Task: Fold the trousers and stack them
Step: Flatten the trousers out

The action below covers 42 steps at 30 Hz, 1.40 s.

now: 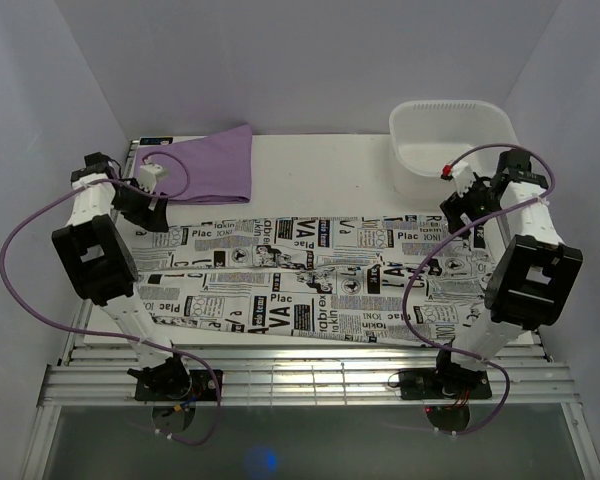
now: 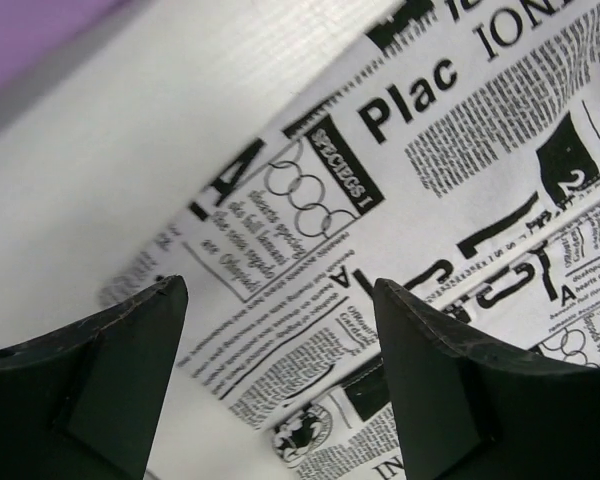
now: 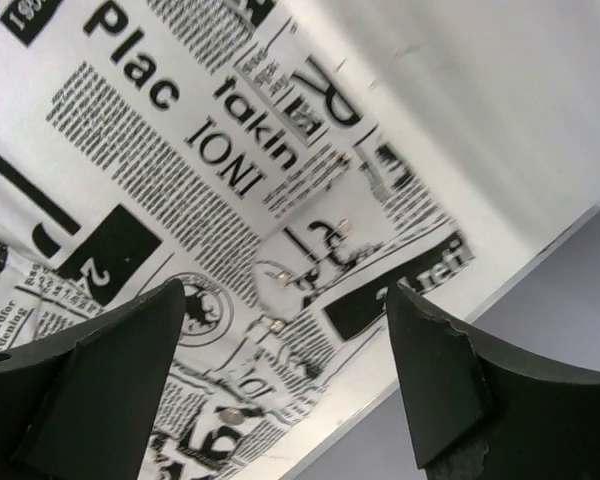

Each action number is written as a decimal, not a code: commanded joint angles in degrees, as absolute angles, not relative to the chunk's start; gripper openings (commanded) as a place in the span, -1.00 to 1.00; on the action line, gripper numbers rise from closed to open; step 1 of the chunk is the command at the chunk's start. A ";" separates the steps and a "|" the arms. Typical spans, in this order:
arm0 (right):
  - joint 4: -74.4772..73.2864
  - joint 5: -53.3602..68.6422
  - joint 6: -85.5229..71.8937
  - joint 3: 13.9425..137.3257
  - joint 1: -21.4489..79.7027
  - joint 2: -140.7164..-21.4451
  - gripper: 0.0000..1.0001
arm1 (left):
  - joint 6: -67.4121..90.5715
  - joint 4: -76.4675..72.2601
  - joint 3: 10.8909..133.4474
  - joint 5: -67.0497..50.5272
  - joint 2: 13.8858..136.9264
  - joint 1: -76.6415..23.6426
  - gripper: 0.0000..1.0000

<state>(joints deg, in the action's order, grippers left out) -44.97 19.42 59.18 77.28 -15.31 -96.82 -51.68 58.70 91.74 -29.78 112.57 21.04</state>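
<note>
Flat spread of trousers (image 1: 310,280) across surface (image 1: 320,160).
Over far corners: left pincer (image 2: 277,300) and right pincer (image 3: 285,300), both apart.

Seen from above, the trousers (image 1: 310,275) lose both ends behind the arms: the left arm (image 1: 95,250) covers the left end and the right arm (image 1: 530,275) the right (the smaller text blocks are too small to read). The left wrist hides the purple cloth's (image 1: 215,165) left corner, and the right arm masks the white bin's (image 1: 445,135) near-right wall. In the wrist views, the bottom edge cuts off the left claw (image 2: 280,290) and right claw (image 3: 285,295), and fine print blurs near the fabric's edge.
</note>
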 commanded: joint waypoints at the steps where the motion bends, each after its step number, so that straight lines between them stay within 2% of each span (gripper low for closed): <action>1: -45.79 27.24 65.47 83.22 -16.35 -99.48 0.75 | -52.48 59.24 96.15 -34.45 112.05 21.71 0.73; 5: -45.44 30.14 63.90 91.48 -18.01 -107.90 0.72 | -50.01 58.54 98.79 -35.07 113.47 21.80 0.73; 8: -41.24 34.71 58.21 93.43 -21.26 -109.16 0.63 | -47.29 55.29 97.91 -35.24 112.86 22.41 0.73; 12: -28.85 36.91 47.91 86.68 -25.56 -106.01 0.57 | -41.33 49.49 97.47 -36.91 113.20 25.56 0.73; 18: -7.94 32.80 32.11 71.14 -29.26 -100.73 0.54 | -38.50 51.76 104.85 -38.93 119.78 28.03 0.71; 23: 3.41 30.33 21.11 66.10 -29.88 -102.38 0.54 | -37.27 51.42 105.12 -38.24 120.76 28.13 0.70; 27: 6.40 26.55 16.61 66.88 -29.88 -105.99 0.53 | -36.65 50.80 105.90 -36.39 121.90 28.91 0.71; 42: 10.90 24.61 5.11 66.45 -29.88 -114.16 0.25 | -36.65 51.06 111.09 -29.54 129.01 31.20 0.70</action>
